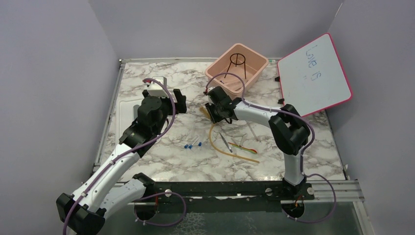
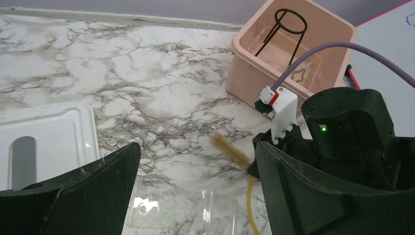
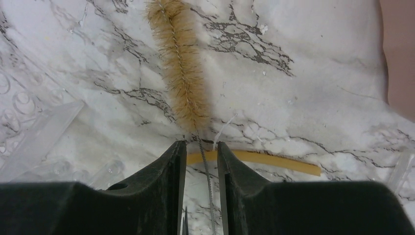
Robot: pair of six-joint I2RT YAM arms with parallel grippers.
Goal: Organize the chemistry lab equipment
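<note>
Right gripper (image 3: 201, 144): black fingers narrowly apart, straddling the twisted wire stem of a test-tube brush (image 3: 178, 63) without visibly pinching it, tips low over the marble table (image 1: 166, 164). Brush bristles tan, pointing away from the fingertips, lying flat on the marble. Just past the fingertips, crossing under the stem, one end of the long tan rubber tube (image 3: 274, 161); from above, curving toward the near edge in a loose arc. To the left of the brush in the wrist view, a clear plastic tube rack (image 3: 29, 132) lying on the table. Left gripper (image 2: 195, 152): fingers wide apart, nothing between them, held above the table and facing the right gripper and the brush tip. Below it, the same clear rack, and to its left a white lid (image 2: 49, 132) flat on the marble. Just left of the tube's arc from above, small blue-tipped pieces (image 1: 193, 145) in a loose cluster; inside the arc, a thin metal tool (image 1: 225, 142), and a red-and-green item (image 1: 244, 147) just right of that. At the far edge, a pink plastic bin (image 1: 215, 66) holding the black wire ring tripod (image 1: 237, 58), upright. Right of the bin, a pink-framed whiteboard (image 1: 315, 73), tilted, with blue writing.
</note>
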